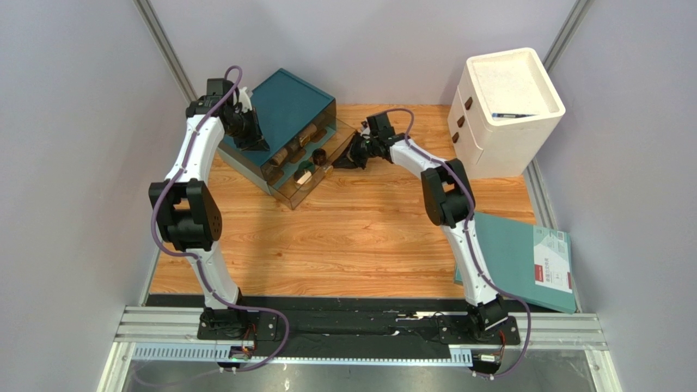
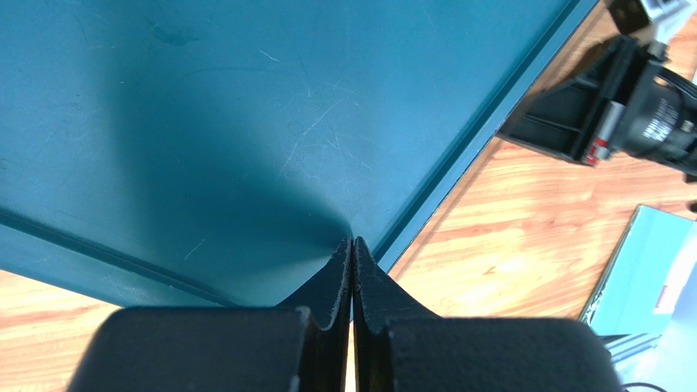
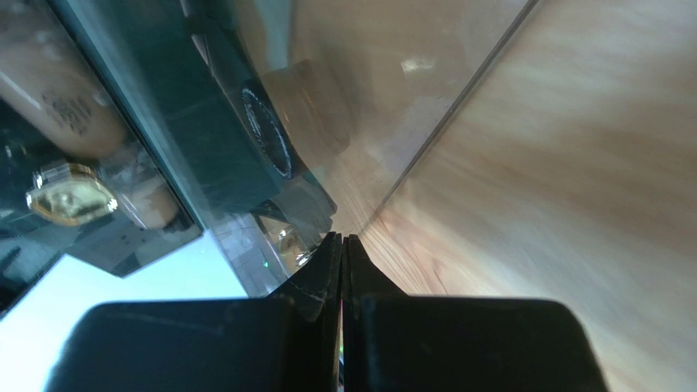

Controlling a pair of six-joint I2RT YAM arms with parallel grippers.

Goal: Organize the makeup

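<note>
Most of the sorting looks done. In the top view the makeup (image 1: 296,157) sits inside the clear drawers (image 1: 317,181) of the teal drawer box (image 1: 290,102), and no loose cosmetic shows on the bare wood of the worktop (image 1: 352,237). What seems left is closing up: the lower drawer stands pulled out from the box front, the upper one is shut (I cannot count every piece from above, so whether all 6 are in is uncertain).

The left gripper (image 1: 248,131) rests on the lid of the box, fingers pressed together and holding nothing. The right gripper (image 1: 348,155) is likewise pressed together and empty, its tips at the middle of the lower drawer's front, placed as if to push it home.

The top view alone gives the layout: the white drawer cabinet (image 1: 503,114) at the far right and a teal folder (image 1: 523,257) by the right arm. The left wrist view adds only that the closed tips touch the lid near its edge, with the worktop beyond. The right wrist view shows the makeup from closer: through the clear wall, a beige tube (image 3: 57,98), a gold piece (image 3: 72,193) and a dark round jar (image 3: 266,131) lie inside, and the tips meet the drawer wall.
</note>
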